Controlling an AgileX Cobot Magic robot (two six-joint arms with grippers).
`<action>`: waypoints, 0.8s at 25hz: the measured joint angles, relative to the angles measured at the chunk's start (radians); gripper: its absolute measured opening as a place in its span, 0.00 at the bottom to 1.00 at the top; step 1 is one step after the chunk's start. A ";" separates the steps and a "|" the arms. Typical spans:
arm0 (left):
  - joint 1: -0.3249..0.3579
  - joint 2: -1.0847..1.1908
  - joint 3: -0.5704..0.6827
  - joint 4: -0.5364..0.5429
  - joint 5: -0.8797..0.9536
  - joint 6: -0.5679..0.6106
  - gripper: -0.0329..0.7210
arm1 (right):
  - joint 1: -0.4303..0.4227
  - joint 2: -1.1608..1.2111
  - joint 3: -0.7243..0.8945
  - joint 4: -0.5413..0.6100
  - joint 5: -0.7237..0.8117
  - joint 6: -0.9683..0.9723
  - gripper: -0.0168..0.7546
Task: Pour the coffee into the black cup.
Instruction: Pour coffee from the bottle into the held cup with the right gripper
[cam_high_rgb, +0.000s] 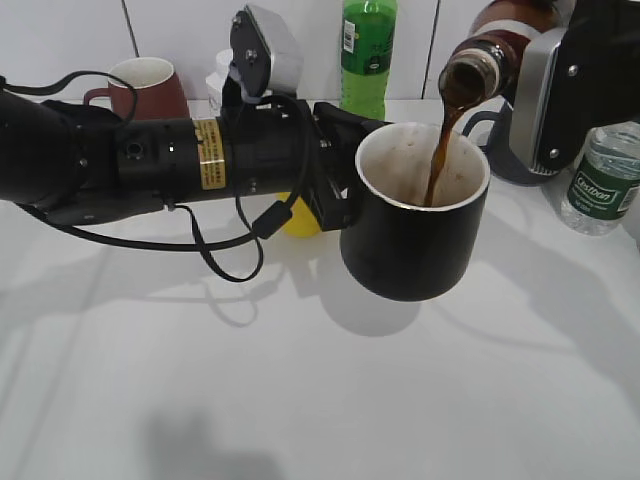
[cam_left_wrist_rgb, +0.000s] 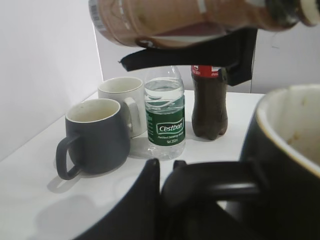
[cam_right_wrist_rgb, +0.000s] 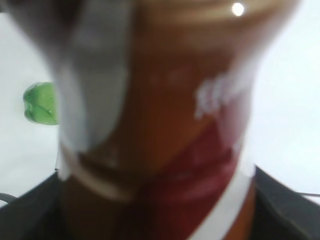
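My left gripper (cam_high_rgb: 335, 165) is shut on the handle of the glossy black cup (cam_high_rgb: 412, 250) and holds it above the table. The cup also fills the right of the left wrist view (cam_left_wrist_rgb: 280, 165), with my left gripper (cam_left_wrist_rgb: 167, 172) on its handle. My right gripper (cam_high_rgb: 545, 95) is shut on the brown coffee bottle (cam_high_rgb: 485, 60), tipped with its neck over the cup. A dark stream of coffee (cam_high_rgb: 440, 150) runs from the neck into the cup. The bottle fills the right wrist view (cam_right_wrist_rgb: 165, 125) and crosses the top of the left wrist view (cam_left_wrist_rgb: 200, 20).
A maroon mug (cam_high_rgb: 140, 88) and a green soda bottle (cam_high_rgb: 366, 55) stand at the back. A yellow cup (cam_high_rgb: 298, 218) sits behind my left arm. A clear water bottle (cam_high_rgb: 603, 180) stands at right. The left wrist view shows a dark grey mug (cam_left_wrist_rgb: 95, 137), a white mug (cam_left_wrist_rgb: 122, 102) and a cola bottle (cam_left_wrist_rgb: 210, 102).
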 joint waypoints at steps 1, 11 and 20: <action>0.000 0.000 0.000 0.000 0.000 0.000 0.10 | 0.000 0.000 0.000 0.000 0.000 0.000 0.71; 0.000 0.000 0.000 0.000 0.000 0.000 0.10 | 0.000 0.000 0.000 0.000 0.000 -0.015 0.71; 0.000 0.000 0.000 0.000 0.000 0.000 0.10 | 0.000 0.000 0.000 0.000 0.000 -0.046 0.71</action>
